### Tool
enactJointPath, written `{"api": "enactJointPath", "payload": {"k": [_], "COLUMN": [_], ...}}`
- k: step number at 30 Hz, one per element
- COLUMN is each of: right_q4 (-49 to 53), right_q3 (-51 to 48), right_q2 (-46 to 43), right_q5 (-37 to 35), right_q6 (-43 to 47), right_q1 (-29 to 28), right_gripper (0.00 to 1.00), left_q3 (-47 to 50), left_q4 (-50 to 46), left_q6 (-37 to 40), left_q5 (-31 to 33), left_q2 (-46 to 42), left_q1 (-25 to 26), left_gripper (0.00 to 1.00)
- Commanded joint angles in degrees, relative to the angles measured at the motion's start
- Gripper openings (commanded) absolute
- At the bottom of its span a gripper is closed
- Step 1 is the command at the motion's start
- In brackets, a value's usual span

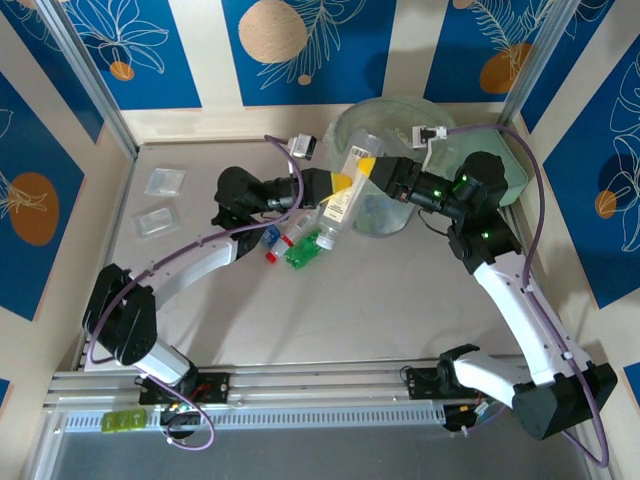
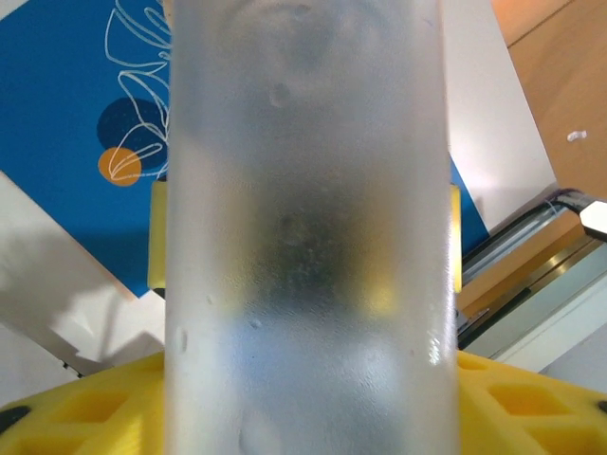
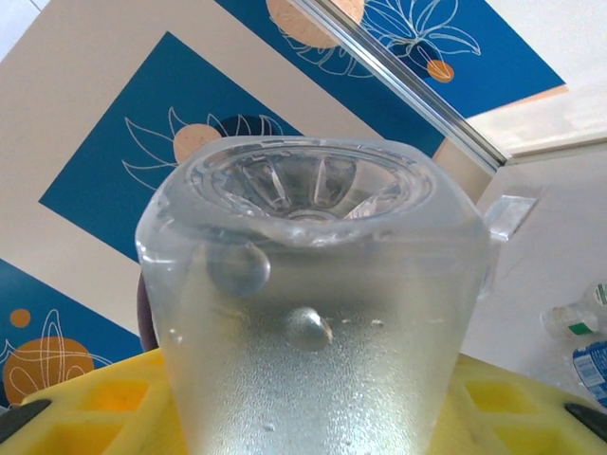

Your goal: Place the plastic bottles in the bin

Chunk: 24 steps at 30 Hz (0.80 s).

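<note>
Holding clear bottle point(image 1: 342, 203) tilted at near rim of bin point(image 1: 400, 104), mid-body pinched between left gripper point(image 1: 337, 184) fingers point(image 2: 157, 237). Right gripper point(image 1: 372, 164) at upper end, closure hidden: cannot tell. Risk: falling short onto table point(image 1: 400, 300) beside green bottle point(image 1: 300, 252) if released early; twisting loose under opposing pulls.

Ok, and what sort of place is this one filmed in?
Most likely a purpose-built robot test cell: a grey tabletop boxed in by blue leaf-print wall panels, silver aluminium frame posts at the corners, and the left arm and right arm bolted to a slotted metal rail.
</note>
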<state>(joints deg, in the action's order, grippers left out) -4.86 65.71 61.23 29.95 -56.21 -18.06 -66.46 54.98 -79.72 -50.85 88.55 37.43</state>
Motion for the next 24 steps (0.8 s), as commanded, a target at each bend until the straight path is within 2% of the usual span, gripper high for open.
{"api": "enactJointPath", "payload": {"k": [1, 4, 9, 12, 14, 16, 19, 21, 24], "right_q4": [4.35, 6.59, 10.14, 13.68, 16.37, 19.5, 24.15, 27.76, 33.2], "right_q3": [1.75, 3.0, 6.4, 9.25, 11.51, 14.3, 20.06, 25.25, 33.22], "right_q2": [-1.7, -2.21, -2.7, -2.03, -1.17, 0.43, 4.44, 8.09, 13.76], "right_q5": [-1.87, -2.1, -1.89, -3.02, -4.74, -7.53, -11.21, -12.58, -18.65], "right_q6": [3.31, 4.08, 5.01, 6.97, 8.37, 9.18, 11.34, 14.43, 19.26], "right_q1": [-0.18, 1.52, 5.71, 7.8, 9.27, 11.07, 13.36, 14.32, 15.05], "right_gripper": [0.51, 0.5, 0.5, 0.49, 0.47, 0.44, 0.45, 0.45, 0.44], "left_q3": [0.59, 0.28, 1.53, -0.2, -3.02, -3.68, -0.32, 2.44, 5.8], "left_q4": [-1.61, -5.06, -21.75, -42.46, -58.43, -66.68, -69.12, -68.53, -66.68], "left_q6": [2.92, 5.07, 17.07, 31.98, 45.1, 53.11, 58.54, 59.88, 60.47], "left_q5": [-1.13, -1.23, 3.13, 8.78, 17.47, 24.8, 32.15, 34.22, 35.01], "left_q2": [-2.29, -3.8, -11.53, -17.66, -21.15, -23.76, -27.64, -29.53, -30.95], "left_q1": [0.45, -0.36, -5.59, -8.95, -8.68, -7.77, -6.95, -6.87, -6.71], "left_gripper": [0.7, 0.77, 0.85, 0.86, 0.86, 0.86, 0.86, 0.86, 0.86]}}
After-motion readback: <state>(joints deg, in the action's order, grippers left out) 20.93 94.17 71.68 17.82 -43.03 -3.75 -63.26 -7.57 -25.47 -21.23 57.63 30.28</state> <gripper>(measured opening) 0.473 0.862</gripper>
